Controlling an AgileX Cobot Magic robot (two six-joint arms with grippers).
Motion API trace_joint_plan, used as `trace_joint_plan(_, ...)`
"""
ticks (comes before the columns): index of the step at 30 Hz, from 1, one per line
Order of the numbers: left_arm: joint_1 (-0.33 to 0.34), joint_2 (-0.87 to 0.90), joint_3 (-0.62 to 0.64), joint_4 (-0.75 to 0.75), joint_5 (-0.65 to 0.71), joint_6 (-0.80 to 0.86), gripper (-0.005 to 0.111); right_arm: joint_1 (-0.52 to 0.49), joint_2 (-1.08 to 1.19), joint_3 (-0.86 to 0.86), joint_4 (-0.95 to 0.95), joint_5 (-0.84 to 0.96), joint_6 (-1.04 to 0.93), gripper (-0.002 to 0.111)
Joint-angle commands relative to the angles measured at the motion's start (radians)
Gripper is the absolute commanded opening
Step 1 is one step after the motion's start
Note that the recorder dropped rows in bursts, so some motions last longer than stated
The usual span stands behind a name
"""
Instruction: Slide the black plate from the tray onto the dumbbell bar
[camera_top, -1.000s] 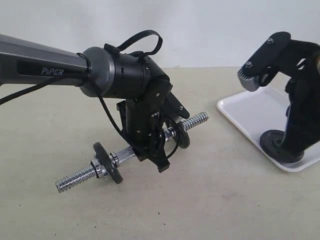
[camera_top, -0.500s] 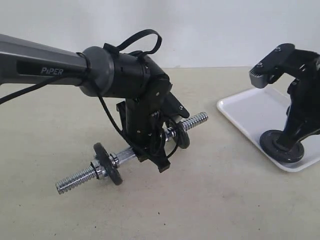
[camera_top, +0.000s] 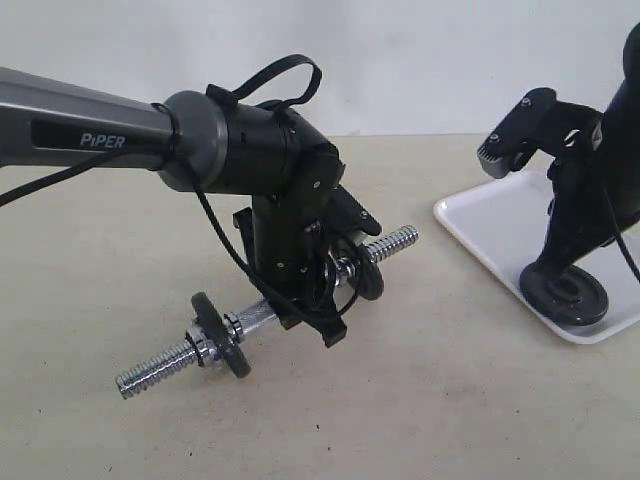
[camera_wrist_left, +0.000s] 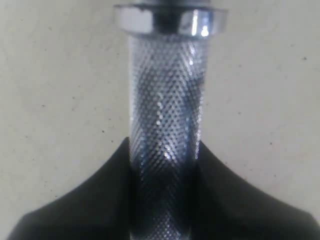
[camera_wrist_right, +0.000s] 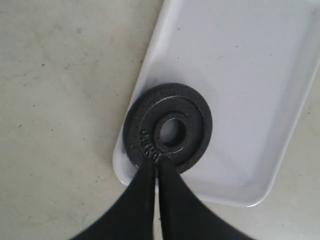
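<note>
Left gripper (camera_top: 305, 310) clamps the chrome threaded dumbbell bar (camera_top: 255, 318). Right gripper (camera_wrist_right: 156, 169), fingers together, hovers over round black iron plate (camera_wrist_right: 194, 114) on white plastic tray (camera_wrist_right: 240, 75).

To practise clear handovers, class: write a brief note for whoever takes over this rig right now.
Left gripper: shut on the knurled middle of the dumbbell bar, which sits tilted and carries two discs.
Right gripper: shut, tips above the rim of the black plate, not gripping it.
The plate lies flat in a corner of the tray.
Done: bar held.
Left: lift the plate and slide it onto a threaded end.
</note>
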Motion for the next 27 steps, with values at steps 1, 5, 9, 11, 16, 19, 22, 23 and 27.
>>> trace_joint_plan(1,-0.002,-0.066,-0.015,-0.004,-0.023,0.001,0.004,-0.016,-0.001,-0.004,-0.083,-0.047,0.144,0.000)
trace_joint_plan(5,-0.002,-0.066,-0.015,-0.005,-0.003,0.001,0.004,-0.099,0.008,-0.031,0.060,-0.022,0.035,0.000)
trace_joint_plan(9,-0.002,-0.066,-0.015,-0.012,0.000,0.001,0.004,-0.194,0.031,-0.074,0.301,0.041,-0.123,0.000)
trace_joint_plan(11,-0.002,-0.066,-0.015,-0.014,0.005,0.001,0.004,-0.223,0.045,-0.095,0.378,0.094,-0.203,0.000)
trace_joint_plan(16,-0.002,-0.066,-0.015,-0.022,0.007,0.010,0.004,-0.241,0.113,-0.145,0.455,0.235,-0.297,0.000)
trace_joint_plan(19,-0.002,-0.066,-0.015,-0.022,0.029,0.015,0.004,-0.242,0.159,-0.164,0.441,0.275,-0.302,0.000)
trace_joint_plan(22,-0.002,-0.066,-0.015,-0.022,0.040,0.022,0.004,-0.242,0.199,-0.179,0.424,0.335,-0.336,0.000)
trace_joint_plan(23,-0.002,-0.066,-0.015,-0.022,0.042,0.022,0.004,-0.247,0.207,-0.184,0.421,0.336,-0.336,0.000)
trace_joint_plan(27,-0.002,-0.066,-0.015,-0.024,0.056,0.025,0.004,-0.316,0.252,-0.219,0.516,0.390,-0.413,0.000)
